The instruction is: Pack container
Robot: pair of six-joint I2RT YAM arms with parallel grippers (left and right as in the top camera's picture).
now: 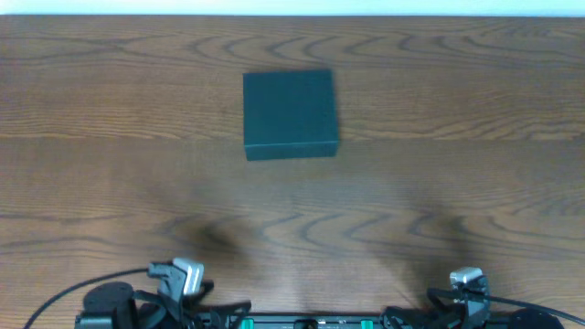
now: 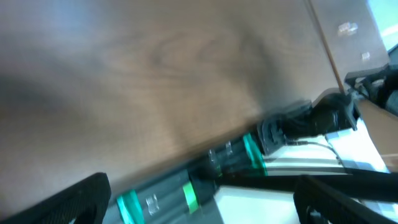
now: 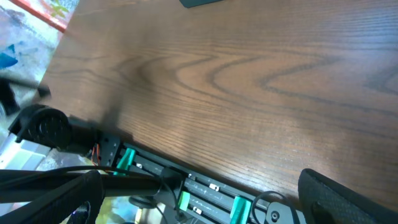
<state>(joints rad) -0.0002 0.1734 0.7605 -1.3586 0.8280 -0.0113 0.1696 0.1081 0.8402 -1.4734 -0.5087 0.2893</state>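
Container [image 1: 291, 113] sits shut on the wooden table [image 1: 439, 210]. Left gripper [image 2: 208, 202] and right gripper [image 3: 205, 199], well apart from it, have fingers spread wide, grasping nothing.

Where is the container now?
In the overhead view, the container sits closed near the table's far middle, apart from the left gripper and right gripper at the near edge.

Brown wood-grain table [image 2: 155, 74] fills most of view, blurred. Along its edge, dark rail [image 2: 214, 163] with green clips [image 2: 189, 194]. At rail's right end, black arm base [image 2: 311, 121] (thin cable trailing beside it). Left gripper [image 2: 208, 202] nearest camera, dark fingers [image 2: 74, 202] spread wide, rail showing between them.
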